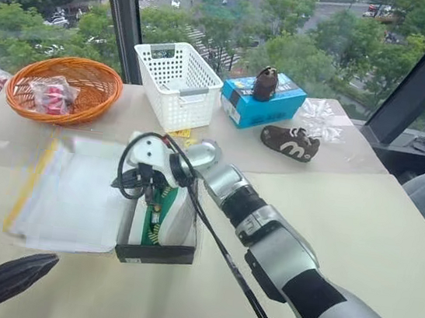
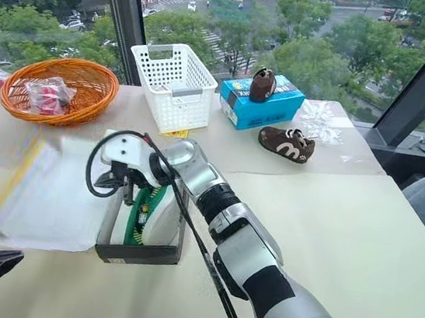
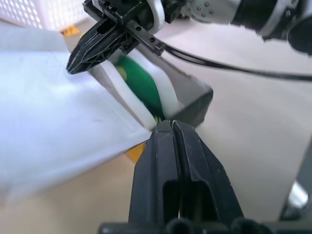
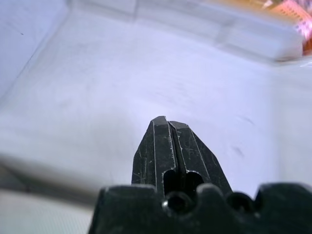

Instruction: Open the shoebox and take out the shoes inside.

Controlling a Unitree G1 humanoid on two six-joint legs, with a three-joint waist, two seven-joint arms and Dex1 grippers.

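Right tool [image 1: 127, 183], fingers together, reaches across the open shoebox [image 1: 154, 253].

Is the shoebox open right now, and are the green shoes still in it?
Open: the shoebox has its lid laid flat beside it, white inside up. Green shoes sit inside the base.

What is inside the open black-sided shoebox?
Inside the black-sided cardboard shoebox lies a green sneaker with white sole. The right claw covers the far end, so a second shoe cannot be confirmed.
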